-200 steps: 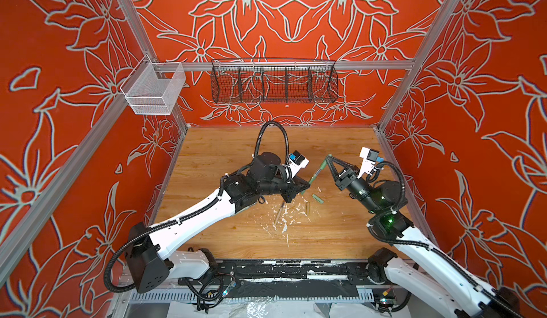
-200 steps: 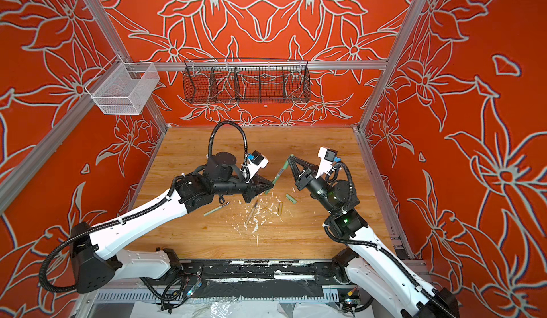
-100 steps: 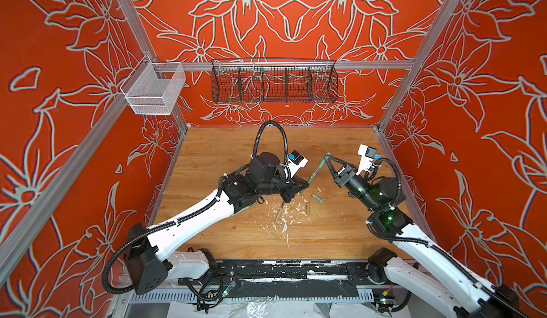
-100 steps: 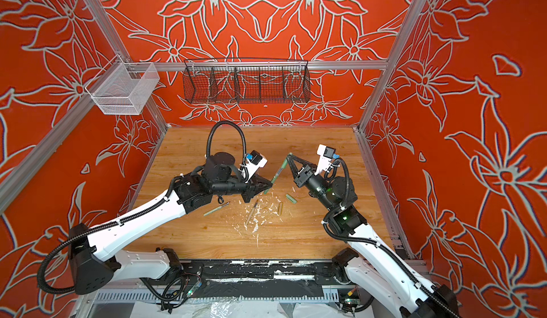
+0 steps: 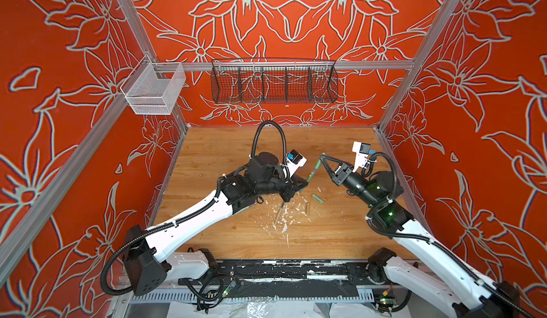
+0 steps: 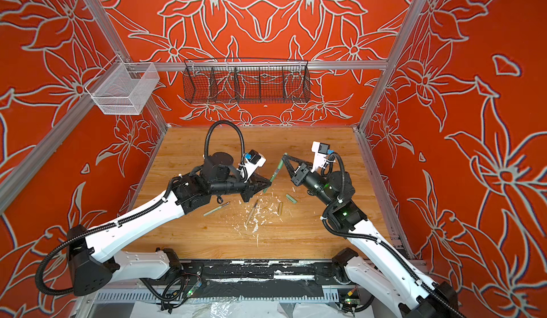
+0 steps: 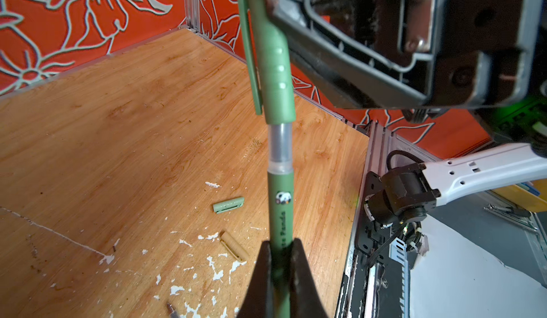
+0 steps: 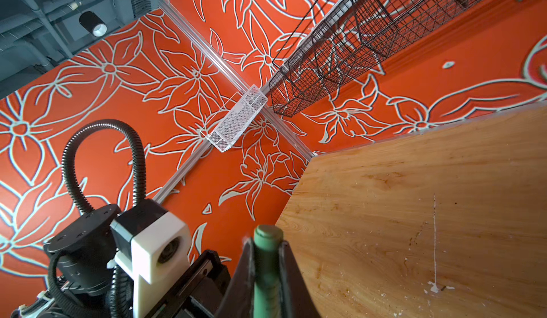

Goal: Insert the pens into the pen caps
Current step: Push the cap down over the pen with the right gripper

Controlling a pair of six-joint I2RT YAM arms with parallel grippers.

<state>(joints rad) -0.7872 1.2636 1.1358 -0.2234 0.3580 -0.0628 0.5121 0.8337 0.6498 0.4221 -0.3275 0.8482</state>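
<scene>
While the left claw (image 5: pixel 302 185) was clamped on the lower barrel of the dark green pen (image 5: pixel 310 175), the right claw (image 5: pixel 322 156) was clamped on the dark green cap (image 5: pixel 317 163). Pen and cap were held in one slanting line above the tabletop (image 5: pixel 222 153), between the two arms. The left wrist view showed the pen's front end inside the mouth of the cap, with a clear section of barrel (image 7: pixel 279 148) uncovered between the cap and the green body. In the right wrist view the closed end of the cap stood out just past the claw's fingers (image 8: pixel 288 275). Below the held pen, the pale green cap (image 5: pixel 316 198) and the tan cap (image 5: pixel 307 207) lay flat on the tabletop, near each other but apart. The tan pen (image 5: pixel 279 214) lay just beside them among white paint flecks (image 5: pixel 284 223). A top view also showed the pale green pen (image 6: pixel 216 209), lying flat beside the left arm, apart from the tan pen.
</scene>
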